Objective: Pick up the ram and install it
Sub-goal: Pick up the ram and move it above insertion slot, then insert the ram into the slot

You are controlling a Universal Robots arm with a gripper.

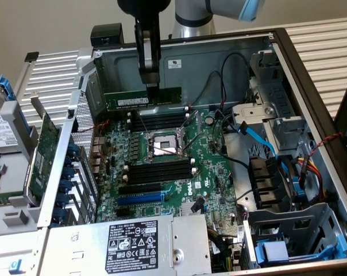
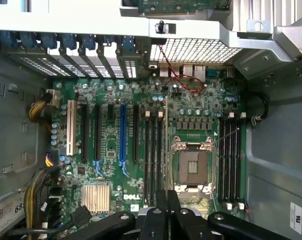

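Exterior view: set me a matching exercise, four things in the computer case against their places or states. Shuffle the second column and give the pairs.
Things:
1. ram
2. CPU socket
3. power supply
4. blue cable

Places or states:
A. between the two banks of memory slots
B. grey box with a black label
C. at the exterior view's right of the motherboard
D. gripped by the tool

Pairs: 1-D, 2-A, 3-B, 4-C
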